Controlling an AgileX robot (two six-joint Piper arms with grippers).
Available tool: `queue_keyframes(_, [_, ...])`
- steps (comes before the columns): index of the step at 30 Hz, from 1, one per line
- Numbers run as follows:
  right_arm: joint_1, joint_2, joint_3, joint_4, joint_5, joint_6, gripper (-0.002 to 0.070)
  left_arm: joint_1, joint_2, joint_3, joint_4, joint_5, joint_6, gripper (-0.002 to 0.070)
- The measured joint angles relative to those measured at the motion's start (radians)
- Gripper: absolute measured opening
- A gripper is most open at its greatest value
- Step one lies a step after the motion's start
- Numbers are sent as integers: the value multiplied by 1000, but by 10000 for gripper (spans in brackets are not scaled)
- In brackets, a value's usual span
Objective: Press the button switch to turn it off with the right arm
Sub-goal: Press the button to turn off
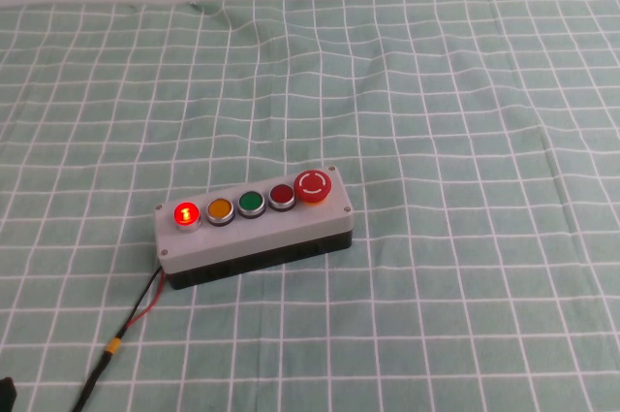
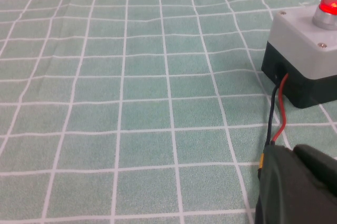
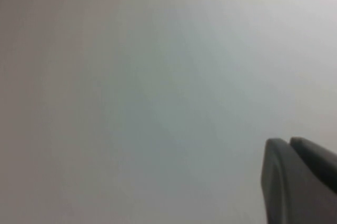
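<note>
Box: grey lid on a black base, lying on the desk, its long side running slightly uphill toward the right in the high view.

Button: the bright red one at the box's left end, glowing, a silver collar around it. Nothing touches it. In the left wrist view it shows at the box's corner, also lit.

Other buttons, counted from the button along the box: orange, green, dark red, then the big red mushroom knob with white arrows at the far right end.

Wires: one red and one black, leaving the box's left end below the button and running toward the near left corner of the desk; a yellow band sits on them further along.

Cloth: green with a white grid, covering the desk, lightly wrinkled behind the box.

Left gripper: low over the cloth, at the near left corner of the high view, well short of the box and left of the wires. Its dark jaws lie close together with nothing between them.

Right gripper: away from the box, out of the high view; its wrist view shows only a plain pale surface. Its jaws lie together, holding nothing.
</note>
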Motion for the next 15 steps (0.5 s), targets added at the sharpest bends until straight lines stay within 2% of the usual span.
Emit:
queue_keyframes(6, [0, 257, -125, 7, 281, -29, -16, 0, 0, 0, 0, 0, 0, -3])
queue_keyframes(11, [0, 392, -127, 19, 303, -119, -16, 0, 0, 0, 0, 0, 0, -3])
queue_keyframes(15, [0, 455, -127, 163, 303, -129, -16, 0, 0, 0, 0, 0, 0, -3])
